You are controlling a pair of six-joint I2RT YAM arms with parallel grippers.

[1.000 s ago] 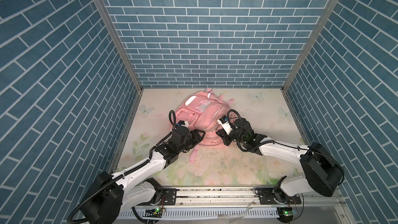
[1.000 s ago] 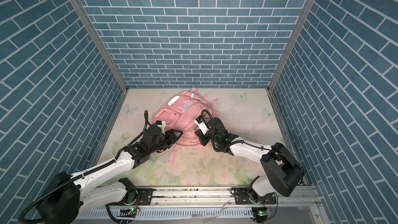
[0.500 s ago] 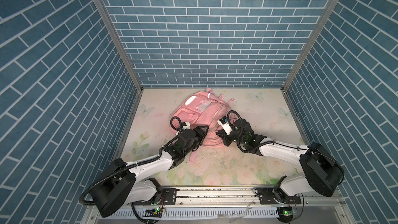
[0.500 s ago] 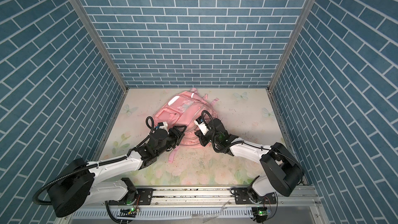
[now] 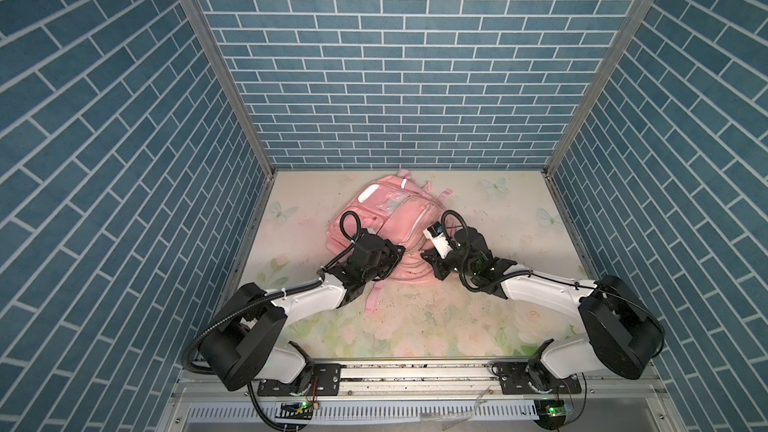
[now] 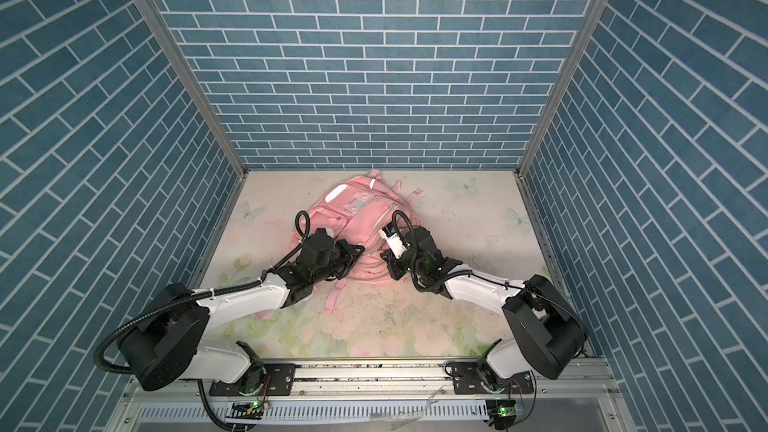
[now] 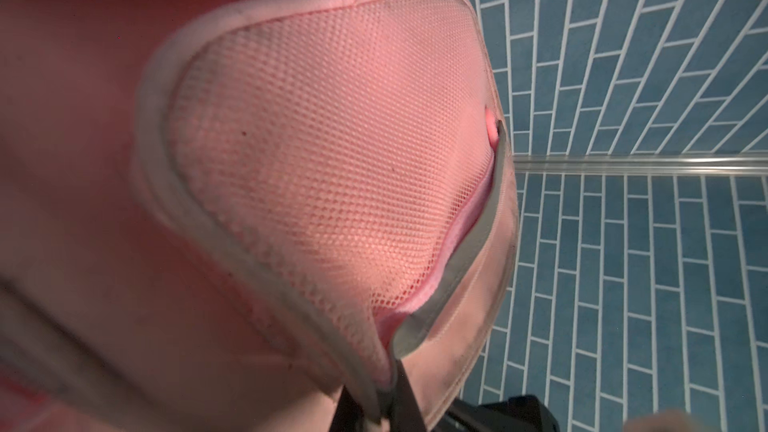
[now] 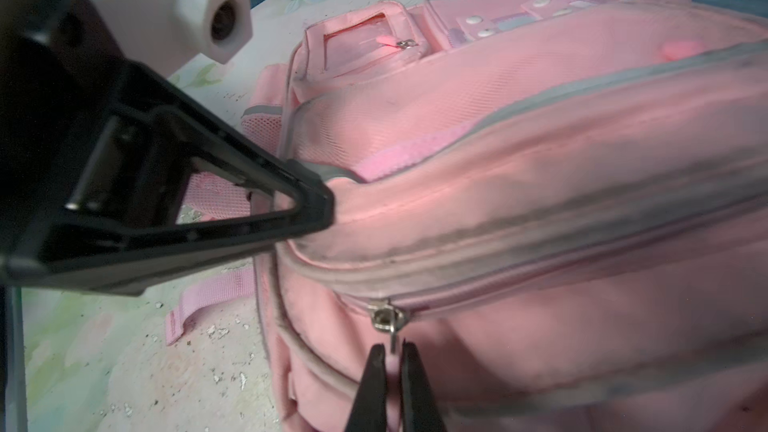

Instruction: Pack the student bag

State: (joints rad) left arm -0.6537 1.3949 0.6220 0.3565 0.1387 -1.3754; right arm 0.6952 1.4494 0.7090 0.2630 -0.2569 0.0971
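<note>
Student bag point(image 8: 540, 160) pinched by right tool point(image 8: 392, 353)

What you cannot see
In both top views the left gripper point(image 5: 401, 250) and right gripper point(image 5: 424, 258) cover the near end of the student bag point(image 5: 395, 218). Your left wrist view blurs and crops the bag; the right wrist view cuts off the fingers point(image 8: 370, 392), which hide most of the zip pull point(image 8: 392, 336).

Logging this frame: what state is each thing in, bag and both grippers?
student bag: lying on the table, front pockets up.
left gripper: jaws shut on the bag's grey-trimmed edge.
right gripper: jaws shut on the zipper pull.
loose strap: lying flat on the table.
</note>
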